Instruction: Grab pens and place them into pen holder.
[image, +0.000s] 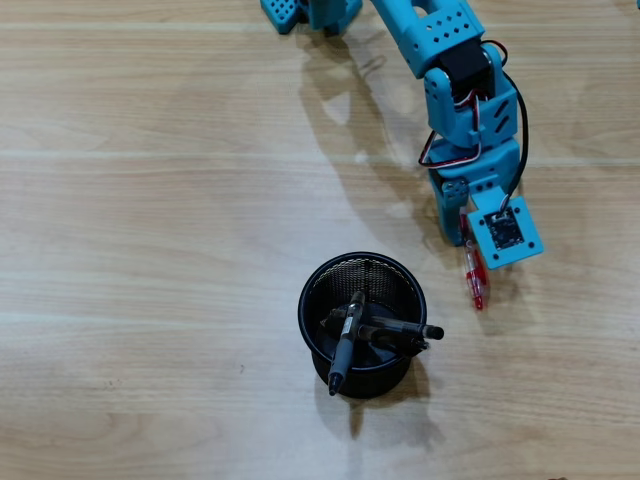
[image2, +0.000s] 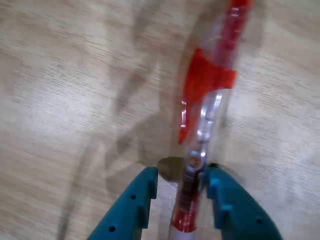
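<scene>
A red and clear pen (image: 476, 280) lies on the wooden table to the right of the black mesh pen holder (image: 312, 292). The holder has about three black pens (image: 345, 345) leaning in it. My blue gripper (image: 466, 238) is down over the top end of the red pen. In the wrist view the pen (image2: 207, 80) runs up from between the fingers of my gripper (image2: 181, 172). It rests against the right finger (image2: 225, 200), with a gap to the left finger (image2: 135, 205). The jaws are open around the pen.
The arm's blue base (image: 305, 12) stands at the top edge of the overhead view. The table is bare light wood to the left of the holder and along the bottom. The arm's shadow falls across the middle.
</scene>
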